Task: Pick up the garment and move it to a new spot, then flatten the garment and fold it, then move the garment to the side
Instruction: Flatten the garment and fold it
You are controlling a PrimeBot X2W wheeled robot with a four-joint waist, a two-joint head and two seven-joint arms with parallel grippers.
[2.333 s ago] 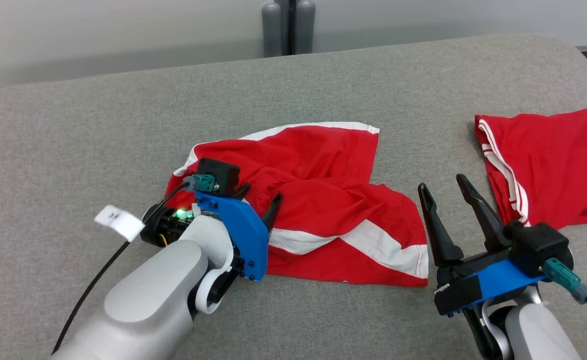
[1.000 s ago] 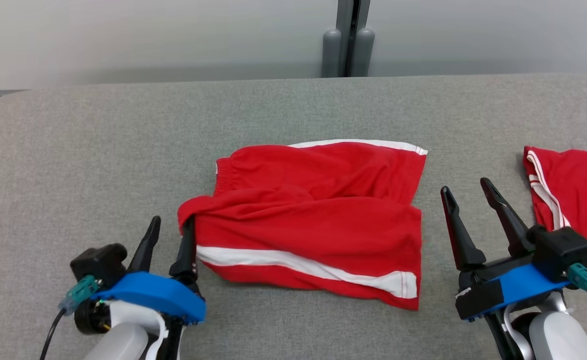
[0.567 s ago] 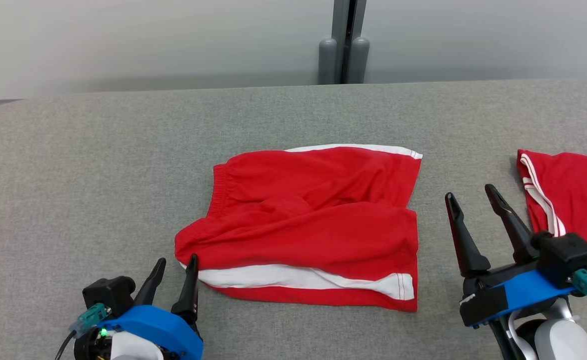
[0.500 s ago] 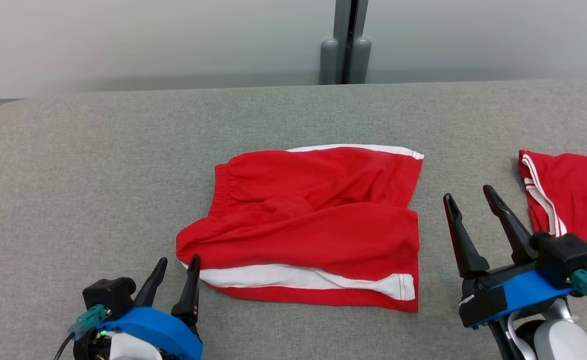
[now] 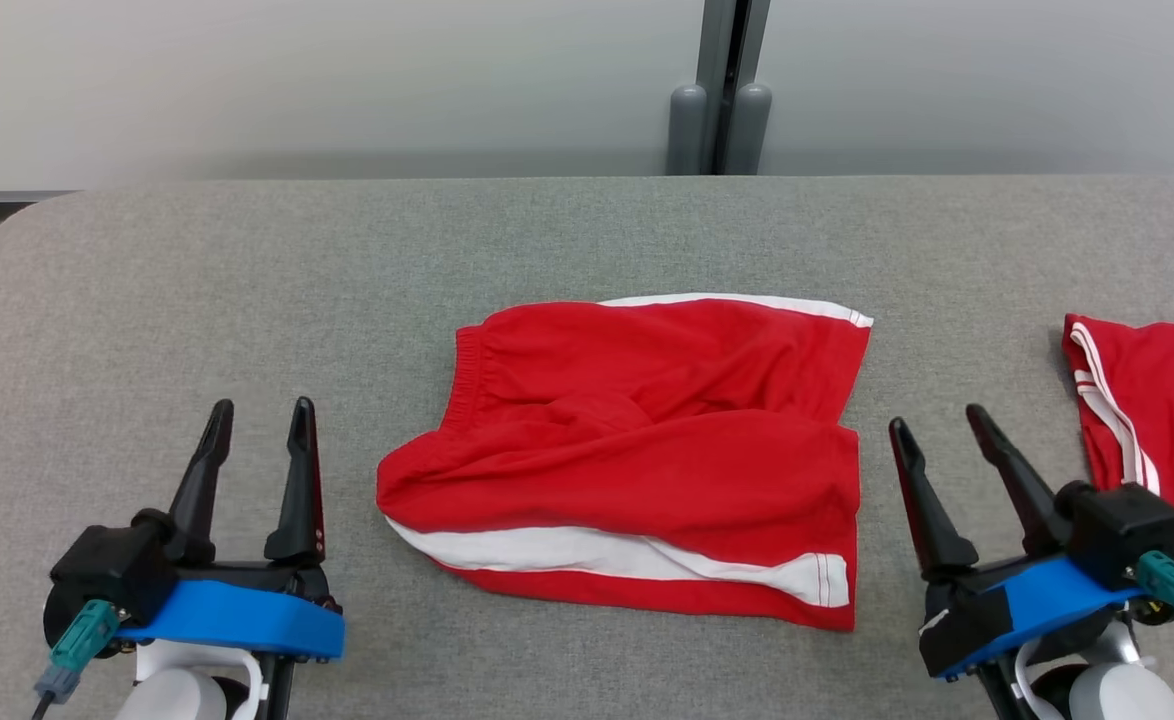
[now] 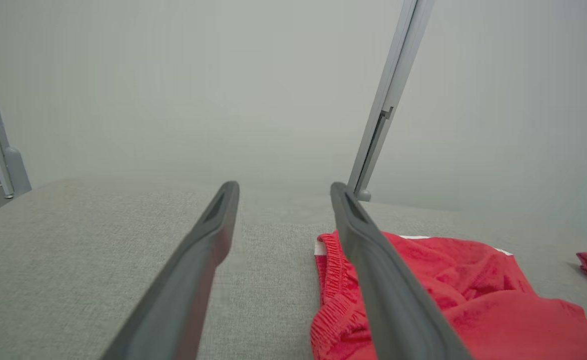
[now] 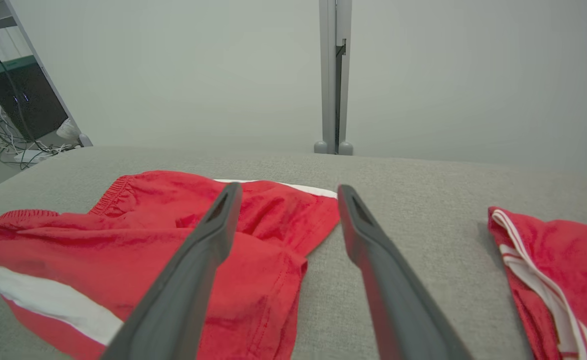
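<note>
- Garment point(image 5: 637, 450): is showing bright red all over, is carrying one broad white band along its near edge and a thin white trim on its far hem.
- Second garment point(image 5: 1162, 420): is showing the same red, is wearing narrow white stripes down its left border.
- Table covering point(image 5: 247, 280): is presenting a plain, faintly speckled mid-grey weave.
- Left gripper point(image 5: 262, 405) and right gripper point(image 5: 935, 418): each is pairing black fingers with a vivid blue bracket point(image 5: 237, 615) and a teal plug point(image 5: 87, 625).
- Wall point(image 5: 347, 80): is reading pale grey-white.
- Post point(image 5: 722, 90): is reading darker grey.
</note>
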